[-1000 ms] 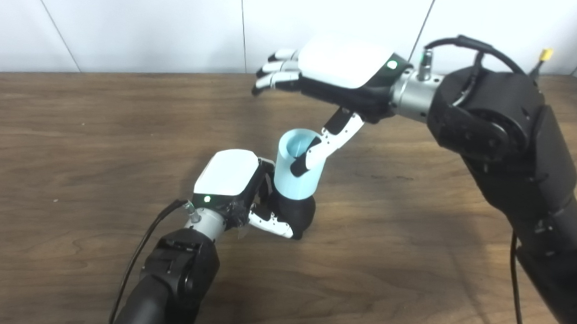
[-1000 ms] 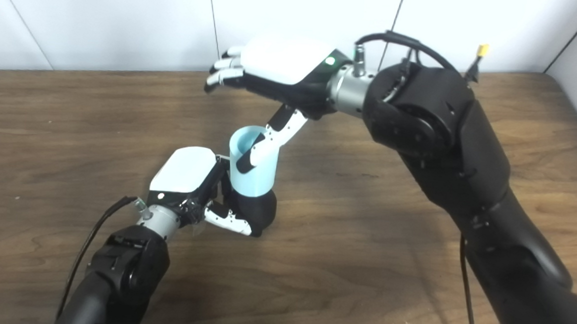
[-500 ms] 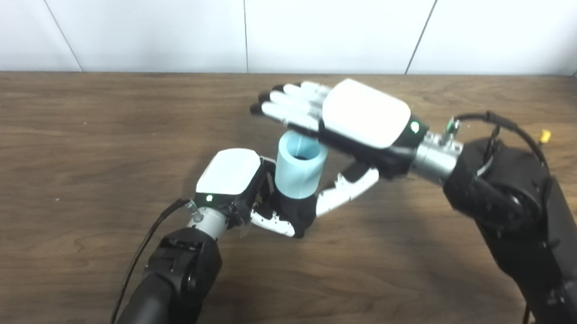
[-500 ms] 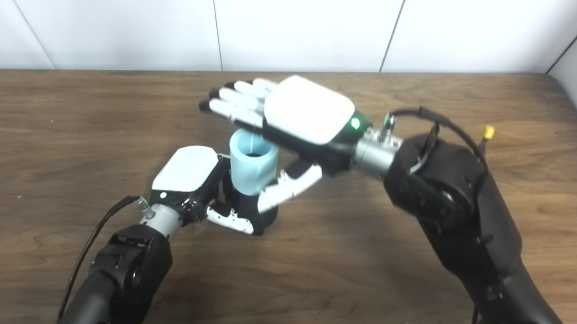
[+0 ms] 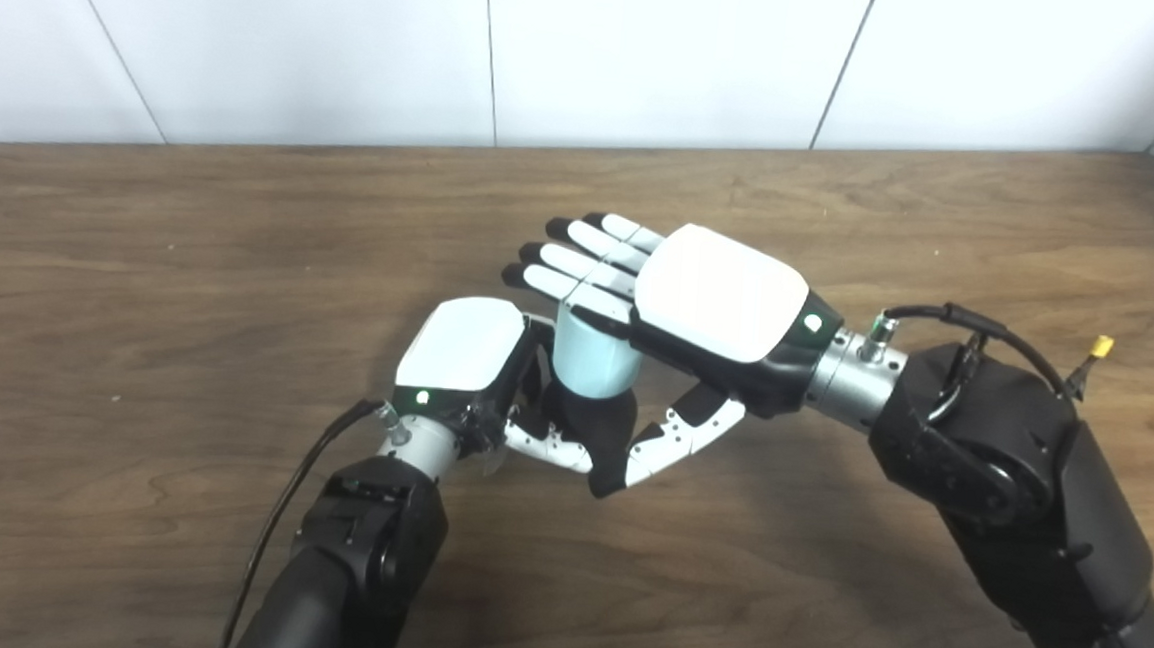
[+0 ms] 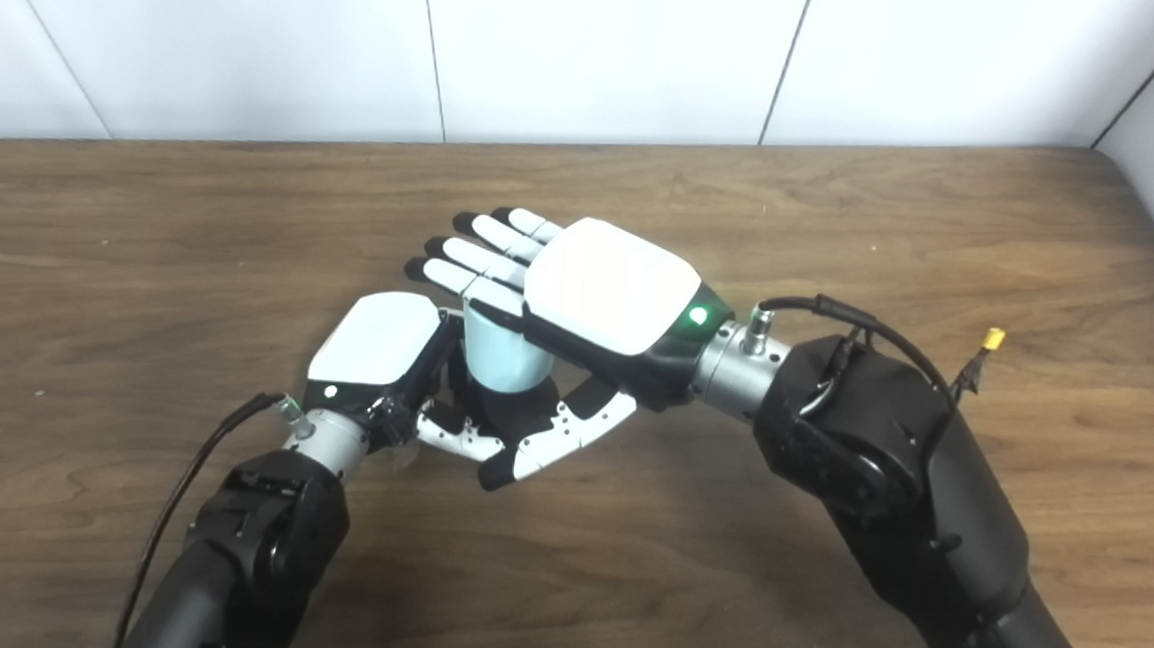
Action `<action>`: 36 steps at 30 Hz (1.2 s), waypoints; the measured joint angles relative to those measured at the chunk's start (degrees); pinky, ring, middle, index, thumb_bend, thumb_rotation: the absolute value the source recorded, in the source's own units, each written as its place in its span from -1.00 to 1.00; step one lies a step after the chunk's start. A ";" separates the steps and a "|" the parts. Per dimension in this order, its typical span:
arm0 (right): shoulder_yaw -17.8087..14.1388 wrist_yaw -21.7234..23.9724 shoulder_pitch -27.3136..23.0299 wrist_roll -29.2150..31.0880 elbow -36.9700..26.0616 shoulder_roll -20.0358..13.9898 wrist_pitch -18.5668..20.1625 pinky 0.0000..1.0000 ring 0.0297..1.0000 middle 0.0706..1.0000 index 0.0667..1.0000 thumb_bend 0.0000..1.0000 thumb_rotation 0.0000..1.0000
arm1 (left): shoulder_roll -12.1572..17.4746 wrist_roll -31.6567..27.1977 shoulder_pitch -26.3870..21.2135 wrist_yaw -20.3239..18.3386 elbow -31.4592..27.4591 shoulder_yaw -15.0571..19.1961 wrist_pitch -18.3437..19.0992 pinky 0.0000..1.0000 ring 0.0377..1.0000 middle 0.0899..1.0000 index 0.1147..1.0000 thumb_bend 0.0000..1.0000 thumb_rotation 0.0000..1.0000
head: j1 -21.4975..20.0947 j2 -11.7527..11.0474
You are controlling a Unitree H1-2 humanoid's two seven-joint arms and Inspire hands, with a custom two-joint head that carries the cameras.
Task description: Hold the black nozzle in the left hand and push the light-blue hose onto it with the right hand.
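The black nozzle [image 5: 599,427] stands on the wooden table [image 5: 140,267], and my left hand [image 5: 462,357] is shut around its base from the left. The light-blue hose [image 5: 590,357], a short upright tube, sits on top of the nozzle. My right hand [image 5: 708,307] lies flat, palm down, on the hose's top end with fingers [image 5: 581,259] stretched out to the left and its thumb hanging beside the nozzle. The hose's opening is hidden under the palm. In the right eye view the hose [image 6: 502,355] shows between both hands.
White wall panels [image 5: 654,48] rise behind the table's far edge. A cable with a yellow connector [image 5: 1096,348] sticks out from my right forearm. The bare tabletop stretches to left and right of the hands.
My right hand moved its thumb away from in front of the hose, turned palm down and came down on the hose's top. The hose still sits about as high on the nozzle. The left hand kept still.
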 measured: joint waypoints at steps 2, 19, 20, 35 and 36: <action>0.43 -0.13 -0.02 -0.87 0.00 -0.01 -0.24 1.00 1.00 1.00 0.99 0.31 1.00 | -0.01 0.03 0.00 -0.10 -0.01 0.01 0.06 -0.18 -0.09 -0.06 -0.21 0.00 -1.00 | -0.09 0.09; 5.26 7.13 -5.73 -0.14 -2.35 -2.07 6.09 0.73 0.72 0.71 0.65 0.46 1.00 | -0.05 0.35 -0.21 -1.68 -0.23 -0.04 0.24 -0.21 -0.12 -0.10 -0.17 0.01 -1.00 | -0.18 0.44; 5.45 7.47 -5.94 -0.14 -2.47 -2.13 6.89 0.72 0.71 0.71 0.64 0.48 1.00 | -0.05 0.35 -0.21 -1.67 -0.22 -0.04 0.18 -0.22 -0.13 -0.11 -0.17 0.01 -1.00 | -0.18 0.44; 8.15 10.75 -7.04 -0.41 -3.43 -3.67 12.03 0.99 0.99 0.99 0.95 0.59 1.00 | -0.02 0.34 -0.20 -1.87 -0.23 0.00 -0.08 -0.24 -0.14 -0.11 -0.17 0.01 -1.00 | -0.18 0.88; 8.60 11.51 -6.85 -0.49 -3.08 -4.12 12.02 0.99 1.00 1.00 0.98 0.58 1.00 | -0.03 0.34 -0.21 -1.93 -0.23 0.00 -0.08 -0.24 -0.15 -0.11 -0.17 0.01 -1.00 | -0.18 0.88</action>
